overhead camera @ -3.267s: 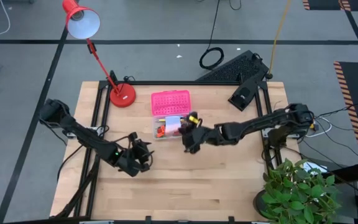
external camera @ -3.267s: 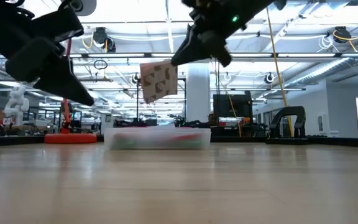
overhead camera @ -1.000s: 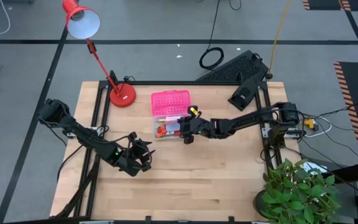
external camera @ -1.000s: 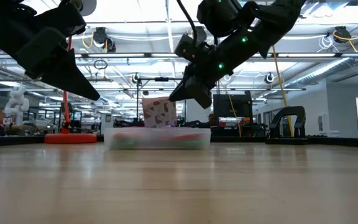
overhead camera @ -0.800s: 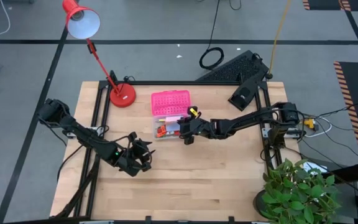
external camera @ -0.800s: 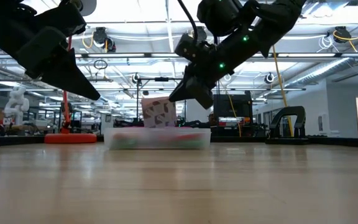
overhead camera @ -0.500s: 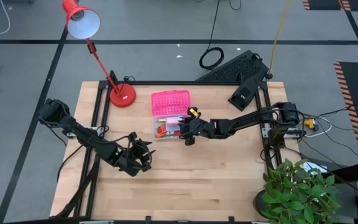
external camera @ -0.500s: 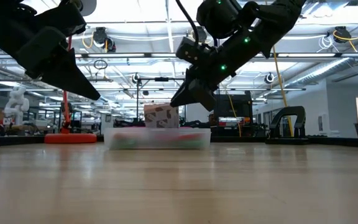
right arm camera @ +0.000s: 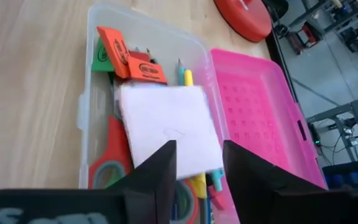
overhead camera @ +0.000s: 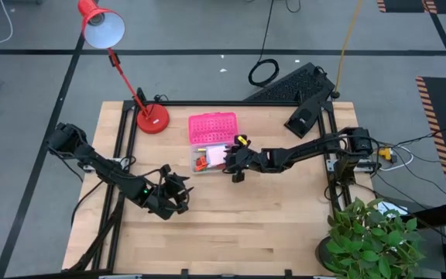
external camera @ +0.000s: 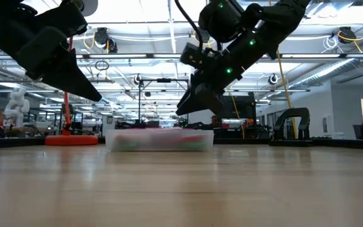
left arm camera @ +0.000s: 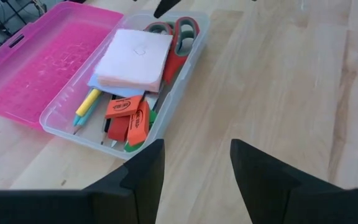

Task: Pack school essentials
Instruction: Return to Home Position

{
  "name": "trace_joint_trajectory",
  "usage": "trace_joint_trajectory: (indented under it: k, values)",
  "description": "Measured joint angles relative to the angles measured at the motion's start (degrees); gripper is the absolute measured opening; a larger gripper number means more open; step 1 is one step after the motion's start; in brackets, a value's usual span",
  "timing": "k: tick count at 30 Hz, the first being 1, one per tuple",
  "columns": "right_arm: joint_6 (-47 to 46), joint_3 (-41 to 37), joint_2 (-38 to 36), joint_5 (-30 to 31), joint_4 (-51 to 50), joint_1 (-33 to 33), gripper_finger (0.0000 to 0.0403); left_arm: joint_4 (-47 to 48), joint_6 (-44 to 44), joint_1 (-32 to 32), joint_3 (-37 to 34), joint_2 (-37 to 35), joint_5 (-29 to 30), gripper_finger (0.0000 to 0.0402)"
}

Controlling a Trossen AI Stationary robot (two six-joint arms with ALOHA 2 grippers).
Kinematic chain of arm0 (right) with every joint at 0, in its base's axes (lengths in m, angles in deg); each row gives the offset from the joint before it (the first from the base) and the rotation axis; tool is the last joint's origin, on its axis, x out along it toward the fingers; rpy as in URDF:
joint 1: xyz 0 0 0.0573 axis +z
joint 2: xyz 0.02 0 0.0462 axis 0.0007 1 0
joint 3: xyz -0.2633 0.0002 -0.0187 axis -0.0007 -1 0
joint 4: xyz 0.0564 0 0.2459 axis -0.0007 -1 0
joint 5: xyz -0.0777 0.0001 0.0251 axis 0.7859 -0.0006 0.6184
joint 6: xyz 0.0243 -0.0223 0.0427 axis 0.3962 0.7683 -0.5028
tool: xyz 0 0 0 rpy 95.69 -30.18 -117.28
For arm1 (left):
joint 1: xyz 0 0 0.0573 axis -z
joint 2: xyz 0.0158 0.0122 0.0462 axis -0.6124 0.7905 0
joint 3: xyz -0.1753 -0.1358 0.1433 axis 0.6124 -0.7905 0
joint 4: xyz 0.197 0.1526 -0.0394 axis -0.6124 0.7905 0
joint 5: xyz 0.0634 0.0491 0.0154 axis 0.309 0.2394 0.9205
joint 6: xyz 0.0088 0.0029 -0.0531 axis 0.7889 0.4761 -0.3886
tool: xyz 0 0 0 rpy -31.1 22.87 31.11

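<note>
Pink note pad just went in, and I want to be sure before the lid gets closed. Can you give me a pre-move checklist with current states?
1. Pink note pad lies flat in the clear box, on top of the other items: ok.
2. Right end effector open, holding nothing: ok.
3. Pink lid fully open beside the box: ok.
4. Nothing sticks out above the box rim: cannot tell.
5. Left end effector open, away from the box: ok.

Pink note pad (right arm camera: 169, 128) lies flat atop scissors (left arm camera: 183, 36), beside erasers (left arm camera: 129, 115).
</note>
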Motion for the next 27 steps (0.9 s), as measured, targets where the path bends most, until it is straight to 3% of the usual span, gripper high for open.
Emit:
trace_joint_trajectory:
  k: [5,14,22,27]
  values:
    - [-2.9,0.0,0.0,-3.1,-0.3,0.0,0.0152,0.0,0.0,0.0,0.0,0.0,-0.1,0.0189]
    - [-5.1,0.0,-2.4,-3.1,-2.4,1.8,0.0177,-1.2,2.4,-0.4,0.0,0.0,0.2,0.0188]
    - [-7.0,0.0,-10.4,-3.4,-8.4,4.9,0.0133,-9.5,18.4,-4.8,0.1,-4.3,-1.9,0.0185]
    - [-8.8,-3.4,-16.8,-4.5,-9.2,5.9,0.0083,-11.4,28.6,-8.5,0.1,-11.6,-4.3,0.0142]
